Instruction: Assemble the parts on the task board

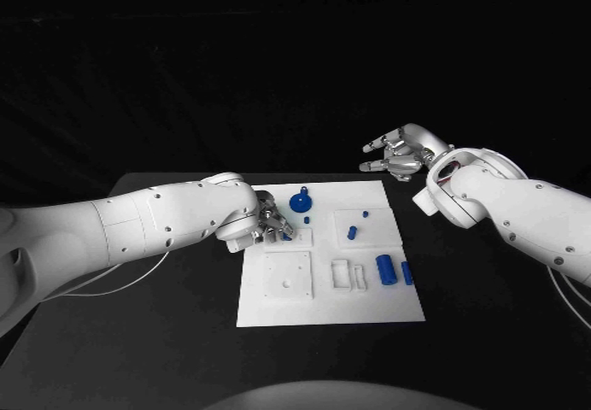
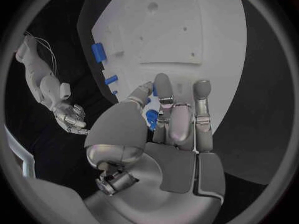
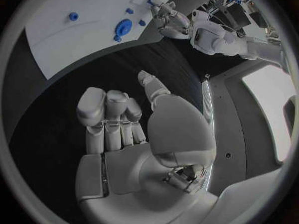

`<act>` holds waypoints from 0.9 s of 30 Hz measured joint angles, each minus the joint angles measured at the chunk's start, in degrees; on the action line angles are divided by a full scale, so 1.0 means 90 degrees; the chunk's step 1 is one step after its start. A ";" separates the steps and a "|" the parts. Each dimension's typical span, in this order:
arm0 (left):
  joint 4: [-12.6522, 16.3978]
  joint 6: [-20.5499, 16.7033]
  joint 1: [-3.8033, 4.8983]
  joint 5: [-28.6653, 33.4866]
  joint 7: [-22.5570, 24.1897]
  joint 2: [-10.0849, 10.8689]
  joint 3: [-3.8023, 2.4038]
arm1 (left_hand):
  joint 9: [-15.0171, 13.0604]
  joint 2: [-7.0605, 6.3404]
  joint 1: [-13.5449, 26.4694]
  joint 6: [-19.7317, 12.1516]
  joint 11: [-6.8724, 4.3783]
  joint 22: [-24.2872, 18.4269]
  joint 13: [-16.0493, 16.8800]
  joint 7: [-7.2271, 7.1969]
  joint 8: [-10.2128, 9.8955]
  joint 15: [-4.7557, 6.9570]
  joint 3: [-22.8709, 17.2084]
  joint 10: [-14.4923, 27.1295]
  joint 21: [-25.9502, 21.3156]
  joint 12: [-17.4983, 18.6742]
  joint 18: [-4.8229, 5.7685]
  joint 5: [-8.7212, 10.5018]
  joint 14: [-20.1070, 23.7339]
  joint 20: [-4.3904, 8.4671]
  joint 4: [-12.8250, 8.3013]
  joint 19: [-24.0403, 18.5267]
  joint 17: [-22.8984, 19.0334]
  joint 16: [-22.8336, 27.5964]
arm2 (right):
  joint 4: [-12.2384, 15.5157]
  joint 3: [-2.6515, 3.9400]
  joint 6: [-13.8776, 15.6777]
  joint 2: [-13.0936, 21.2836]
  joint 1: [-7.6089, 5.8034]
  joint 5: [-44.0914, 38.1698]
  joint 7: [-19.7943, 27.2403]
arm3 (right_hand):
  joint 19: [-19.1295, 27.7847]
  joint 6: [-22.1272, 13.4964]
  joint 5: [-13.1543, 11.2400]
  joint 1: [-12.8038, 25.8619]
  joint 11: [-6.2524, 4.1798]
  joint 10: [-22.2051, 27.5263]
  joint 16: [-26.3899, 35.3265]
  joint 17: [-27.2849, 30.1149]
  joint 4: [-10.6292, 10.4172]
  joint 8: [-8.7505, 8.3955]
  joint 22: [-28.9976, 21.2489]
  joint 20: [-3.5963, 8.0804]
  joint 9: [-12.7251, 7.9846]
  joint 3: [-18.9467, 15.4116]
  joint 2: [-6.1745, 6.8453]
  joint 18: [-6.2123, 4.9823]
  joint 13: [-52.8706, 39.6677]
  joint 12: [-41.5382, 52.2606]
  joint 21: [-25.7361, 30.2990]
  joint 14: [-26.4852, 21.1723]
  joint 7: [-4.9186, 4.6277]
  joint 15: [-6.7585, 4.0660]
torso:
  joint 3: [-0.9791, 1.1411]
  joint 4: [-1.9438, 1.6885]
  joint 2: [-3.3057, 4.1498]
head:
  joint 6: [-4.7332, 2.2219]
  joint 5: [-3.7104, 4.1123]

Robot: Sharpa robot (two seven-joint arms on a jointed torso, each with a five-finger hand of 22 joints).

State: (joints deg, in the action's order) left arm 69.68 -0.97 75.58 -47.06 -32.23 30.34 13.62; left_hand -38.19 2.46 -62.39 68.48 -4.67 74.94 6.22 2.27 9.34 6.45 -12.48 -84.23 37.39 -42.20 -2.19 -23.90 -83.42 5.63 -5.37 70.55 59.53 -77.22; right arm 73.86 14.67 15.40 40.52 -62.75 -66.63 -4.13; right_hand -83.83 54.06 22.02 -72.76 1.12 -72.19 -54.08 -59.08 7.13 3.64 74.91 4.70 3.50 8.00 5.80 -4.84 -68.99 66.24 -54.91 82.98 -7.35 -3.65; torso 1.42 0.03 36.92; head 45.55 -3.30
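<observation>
Task board lies flat mid worktop, long axis running away from robot. Two blue cylinders near its right edge, lengthwise along it. One round blue part at far edge; one small blue peg between. Left hand low over board's left side, fingers pinching small blue part. Right hand raised off board's far right corner, fingers loosely curled apart, holding nothing.

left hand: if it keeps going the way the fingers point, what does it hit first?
Probably the small blue part right at the left hand's fingertips, possibly touching already. Under it lies the task board. Depth is unclear, so contact isn't certain.
</observation>
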 measured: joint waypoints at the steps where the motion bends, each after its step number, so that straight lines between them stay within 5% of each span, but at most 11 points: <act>1: -0.0010 0.0014 0.0001 -0.0008 -0.0002 -0.0010 0.0000 | -0.0054 0.0001 0.0001 0.0000 0.0000 0.0000 0.0000 0.0000 0.0004 0.0000 0.0009 0.0000 0.0000 0.0000 0.0000 0.0000 0.0000 0.0000 0.0008 0.0000 0.0000 0.0000 | -0.0001 0.0000 -0.0001 -0.0001 0.0000 0.0000 -0.0001 | 0.0000 0.0000 0.0000 0.0000 0.0000 0.0000 0.0000 0.0000 -0.0002 0.0000 0.0000 0.0000 0.0000 -0.0002 0.0000 0.0000 0.0000 0.0000 0.0000 0.0000 0.0000 0.0000 | -0.0001 0.0000 0.0000 | 0.0001 0.0000; 17: -0.0100 0.0134 0.0002 -0.0129 -0.0041 -0.0116 0.0001 | -0.0887 0.0001 0.0001 0.0036 0.0036 -0.0001 0.0011 0.0036 0.0117 -0.0001 0.0094 -0.0035 0.0035 -0.0026 0.0000 0.0026 -0.0001 0.0000 0.0077 0.0000 0.0033 -0.0024 | -0.0002 0.0000 -0.0009 -0.0009 0.0005 0.0000 -0.0003 | 0.0000 0.0000 0.0000 0.0000 0.0000 0.0000 0.0000 0.0001 -0.0036 0.0000 0.0000 0.0000 0.0000 -0.0036 0.0000 0.0000 -0.0001 0.0000 0.0000 0.0000 0.0000 0.0000 | -0.0002 0.0007 0.0003 | 0.0000 0.0016; 18: -0.0105 0.0139 0.0001 -0.0137 -0.0041 -0.0122 0.0001 | -0.1068 0.0001 0.0001 0.0044 0.0047 -0.0002 0.0011 0.0044 0.0127 -0.0001 0.0094 -0.0047 0.0035 -0.0026 0.0000 0.0026 -0.0001 0.0000 0.0077 0.0000 0.0033 -0.0024 | -0.0003 0.0000 -0.0009 -0.0010 0.0006 0.0000 -0.0003 | 0.0000 0.0000 0.0000 0.0000 0.0000 0.0000 0.0000 0.0001 -0.0036 0.0000 0.0000 0.0000 0.0000 -0.0036 0.0000 0.0000 -0.0001 0.0000 0.0000 0.0000 0.0000 0.0000 | -0.0002 0.0006 0.0003 | -0.0001 0.0021; 19: -0.0109 0.0147 -0.0001 -0.0143 -0.0041 -0.0129 0.0002 | -0.2668 0.0016 0.0015 0.0152 0.0137 -0.0002 0.0011 0.0141 0.0217 -0.0004 0.0094 -0.0141 0.0035 -0.0028 0.0000 0.0028 -0.0003 0.0000 0.0077 0.0000 0.0033 -0.0024 | -0.0004 0.0000 -0.0010 -0.0012 0.0007 0.0000 -0.0003 | 0.0000 0.0000 0.0000 0.0000 0.0000 0.0000 0.0000 0.0001 -0.0036 0.0000 0.0000 0.0000 0.0000 -0.0036 0.0000 0.0000 -0.0001 0.0000 0.0000 0.0000 0.0000 0.0000 | -0.0002 0.0006 0.0003 | -0.0001 0.0021; 20: -0.0108 0.0157 -0.0003 -0.0146 -0.0041 -0.0140 0.0003 | -0.3510 0.0082 -0.0005 0.0204 0.0179 -0.0002 0.0011 0.0128 0.0218 -0.0013 0.0095 -0.0183 0.0035 -0.0030 0.0000 0.0042 -0.0010 0.0000 0.0078 0.0000 0.0033 -0.0028 | -0.0005 0.0000 -0.0011 -0.0013 0.0008 0.0000 -0.0003 | 0.0000 0.0000 0.0000 0.0000 -0.0002 0.0002 0.0000 0.0001 -0.0036 0.0000 0.0000 0.0000 0.0000 -0.0036 0.0000 0.0000 0.0000 0.0000 0.0000 0.0000 0.0000 0.0000 | -0.0002 0.0005 0.0003 | -0.0001 0.0022; 21: -0.0109 0.0168 -0.0008 -0.0152 -0.0041 -0.0154 0.0005 | -0.3851 0.0130 -0.0023 0.0204 0.0179 -0.0002 0.0011 0.0128 0.0211 -0.0014 0.0102 -0.0183 0.0035 -0.0030 0.0000 0.0050 -0.0010 0.0000 0.0084 0.0000 0.0033 -0.0047 | -0.0005 0.0000 -0.0011 -0.0015 0.0009 0.0000 -0.0003 | 0.0000 0.0000 0.0000 0.0000 -0.0014 0.0013 0.0000 0.0001 -0.0036 0.0000 0.0000 0.0000 0.0000 -0.0036 0.0001 0.0000 0.0001 0.0000 0.0000 0.0000 0.0000 0.0000 | -0.0002 0.0004 0.0003 | -0.0001 0.0025; 27: -0.0131 0.0204 -0.0010 -0.0188 -0.0034 -0.0181 0.0002 | -0.4089 0.0170 -0.0036 0.0205 0.0179 -0.0002 0.0011 0.0128 0.0189 -0.0015 0.0128 -0.0183 0.0059 -0.0030 0.0000 0.0088 -0.0010 0.0000 0.0111 0.0000 0.0032 -0.0047 | -0.0016 0.0000 -0.0015 -0.0029 0.0023 0.0001 -0.0003 | 0.0000 0.0000 -0.0001 0.0000 -0.0024 0.0023 0.0000 0.0001 -0.0036 0.0000 0.0000 0.0000 0.0000 -0.0035 0.0001 0.0000 0.0005 0.0000 0.0000 0.0000 0.0000 0.0000 | -0.0002 -0.0001 0.0003 | -0.0004 0.0036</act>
State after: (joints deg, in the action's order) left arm 68.50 0.87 75.49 -48.75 -32.53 28.71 13.64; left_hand -74.99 3.99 -62.72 70.32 -3.06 74.92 6.32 3.42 11.04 6.32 -11.33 -85.88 37.92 -42.48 -2.19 -23.11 -83.51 5.63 -4.37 70.55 59.82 -77.64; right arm 73.72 14.67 15.26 40.26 -62.54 -66.62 -4.16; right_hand -83.83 54.06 22.02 -72.77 0.91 -71.98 -54.08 -59.07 6.80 3.64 74.91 4.70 3.50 7.68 5.80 -4.84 -68.94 66.24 -54.91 82.98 -7.35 -3.65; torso 1.40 0.02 36.95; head 45.52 -2.97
